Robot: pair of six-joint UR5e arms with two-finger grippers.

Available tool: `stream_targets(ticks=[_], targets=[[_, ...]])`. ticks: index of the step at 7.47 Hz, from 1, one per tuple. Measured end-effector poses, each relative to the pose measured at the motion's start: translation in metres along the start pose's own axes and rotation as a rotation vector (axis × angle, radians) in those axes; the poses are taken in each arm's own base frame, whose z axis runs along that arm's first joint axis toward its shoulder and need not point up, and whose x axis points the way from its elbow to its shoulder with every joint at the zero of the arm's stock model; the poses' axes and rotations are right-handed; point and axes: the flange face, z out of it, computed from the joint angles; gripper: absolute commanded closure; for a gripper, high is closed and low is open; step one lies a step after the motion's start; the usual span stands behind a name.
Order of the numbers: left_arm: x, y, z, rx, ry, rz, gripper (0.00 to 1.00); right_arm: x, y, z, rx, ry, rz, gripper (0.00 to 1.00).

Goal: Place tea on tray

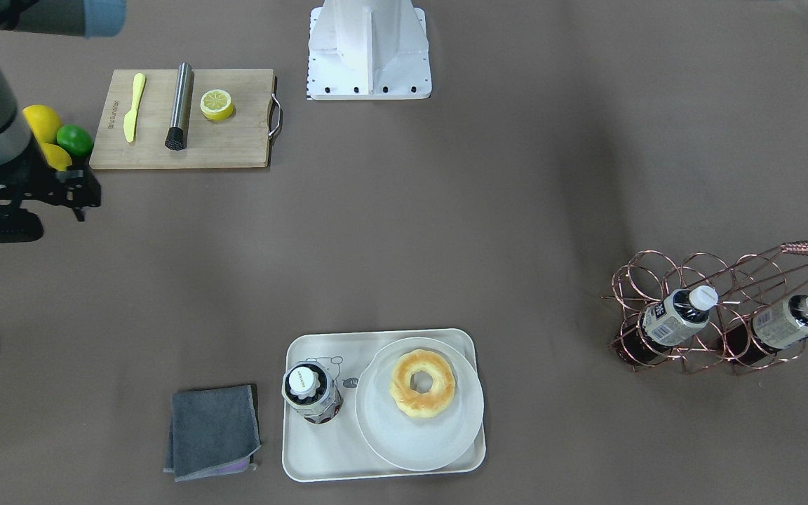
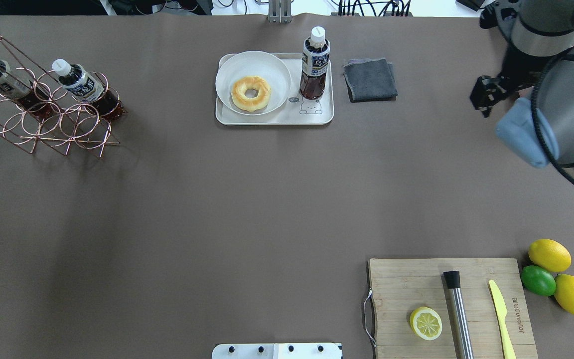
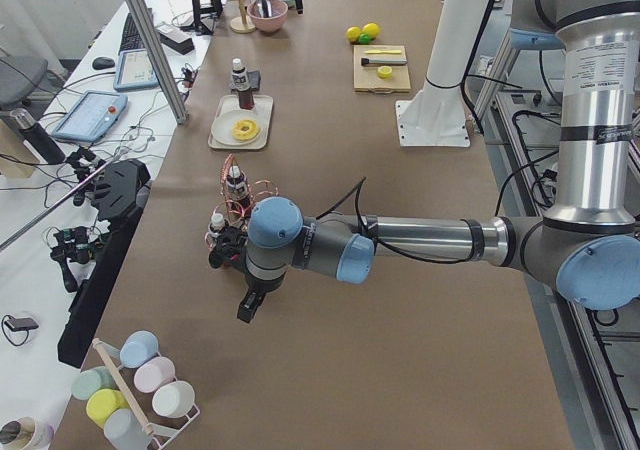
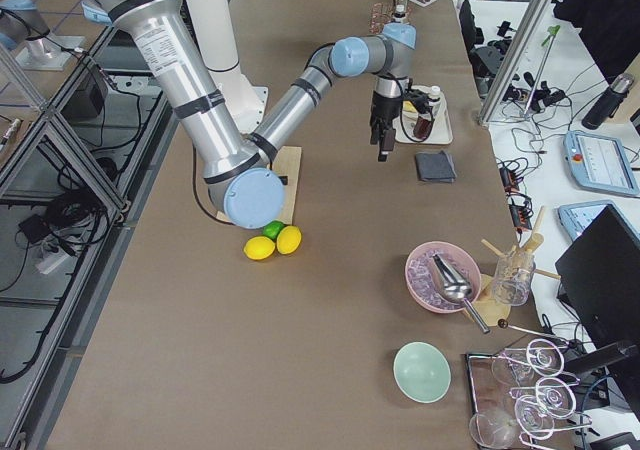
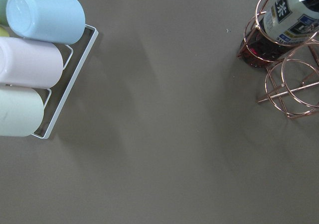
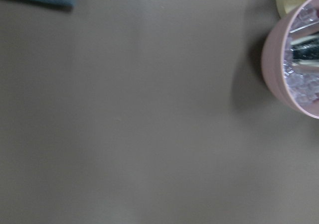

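Note:
The tea [image 2: 315,62] stands upright on the right part of the tray [image 2: 274,119], free of both grippers; it also shows in the front view [image 1: 311,393]. Two alike bottles [image 2: 75,82] [image 2: 3,80] lie in a copper wire rack [image 2: 48,124] at the far left. My right gripper [image 2: 485,95] hangs well to the right of the tray, past the grey cloth; its jaws look apart and empty. My left gripper [image 3: 248,308] shows only in the left side view, just past the rack; I cannot tell if it is open.
A round plate [image 2: 227,65] with a donut [image 2: 251,92] fills the tray's left part. A grey cloth [image 2: 370,79] lies right of the tray. A cutting board [image 2: 406,284] holds a lemon half, muddler and knife; lemons and a lime [image 2: 538,280] lie beside it.

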Motion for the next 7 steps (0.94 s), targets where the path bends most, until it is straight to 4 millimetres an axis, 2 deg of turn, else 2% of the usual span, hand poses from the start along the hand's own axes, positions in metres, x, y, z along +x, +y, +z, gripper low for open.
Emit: stream_targets(ticks=[2,4,5,6,7], targets=[[0.0,0.001,0.001,0.0,0.001,0.0,0.02,0.13,0.022,0.034,-0.031,0.022,-0.145,0.0],[-0.002,0.002,0.002,-0.004,0.001,-0.003,0.02,0.265,0.061,0.074,0.008,-0.081,-0.214,0.0],[-0.002,0.0,0.004,-0.007,0.0,-0.002,0.02,0.321,0.082,0.097,0.033,-0.145,-0.235,0.0],[-0.004,-0.001,0.006,-0.011,0.0,-0.005,0.02,0.367,0.104,0.12,0.039,-0.185,-0.237,0.0],[-0.006,-0.005,0.008,-0.011,0.0,-0.005,0.02,0.397,0.122,0.136,0.038,-0.207,-0.218,0.0]])
